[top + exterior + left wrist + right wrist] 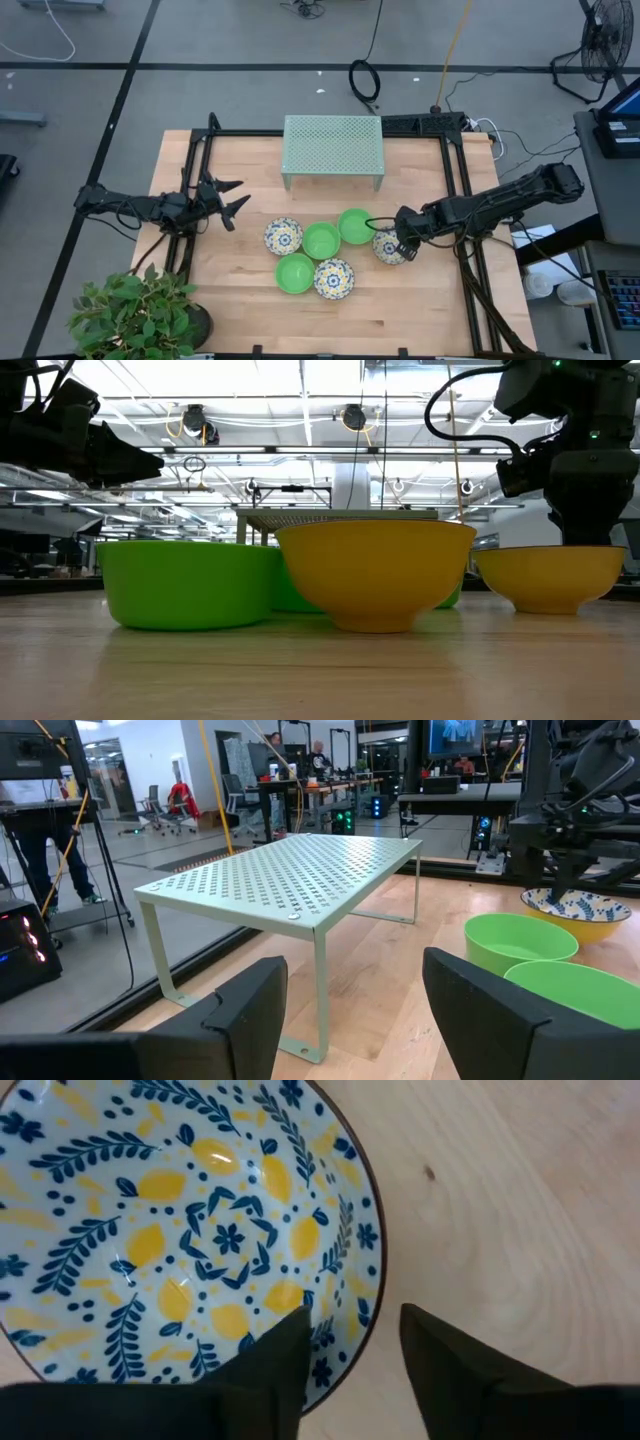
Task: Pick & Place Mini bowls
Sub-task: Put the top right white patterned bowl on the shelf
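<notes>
Six mini bowls sit on their bases in a cluster mid-table: three floral ones and three green ones. My right gripper is open above the rightmost floral bowl. One finger is inside its rim and one finger is outside; neither plainly touches it. The low view shows this bowl resting on the table under the gripper. My left gripper hangs open over the table's left part, clear of the bowls.
A pale green mesh rack stands at the far middle of the table. A potted plant fills the near left corner. Black frame rails run along both sides. Bare wood lies near the bowls' front and to the left.
</notes>
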You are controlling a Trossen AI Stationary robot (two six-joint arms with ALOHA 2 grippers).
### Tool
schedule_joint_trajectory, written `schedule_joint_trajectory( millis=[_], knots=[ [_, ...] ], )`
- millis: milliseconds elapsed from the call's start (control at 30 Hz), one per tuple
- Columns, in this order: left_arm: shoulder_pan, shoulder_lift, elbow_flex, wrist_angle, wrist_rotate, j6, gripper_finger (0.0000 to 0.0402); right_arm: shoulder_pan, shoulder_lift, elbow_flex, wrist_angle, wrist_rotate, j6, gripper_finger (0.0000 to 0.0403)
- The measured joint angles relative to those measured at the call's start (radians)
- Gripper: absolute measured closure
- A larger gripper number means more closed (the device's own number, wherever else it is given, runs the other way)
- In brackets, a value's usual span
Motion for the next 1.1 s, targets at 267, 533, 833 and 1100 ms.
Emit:
schedule_joint_trajectory(
  millis=[267,533,833,1100],
  knots=[
    [0.0,0.0,0.0,0.0,0.0,0.0,0.0165,-0.001,-0.001,0.0,0.003,0.001,-0.06,0.0373],
    [0.0,0.0,0.0,0.0,0.0,0.0,0.0165,-0.014,-0.003,0.002,0.028,-0.007,-0.144,0.039],
    [0.0,0.0,0.0,0.0,0.0,0.0,0.0165,-0.019,-0.012,0.002,0.047,-0.039,-0.184,0.0397],
    [0.0,0.0,0.0,0.0,0.0,0.0,0.0165,-0.02,-0.092,-0.005,0.107,-0.093,-0.253,0.04]
  ],
)
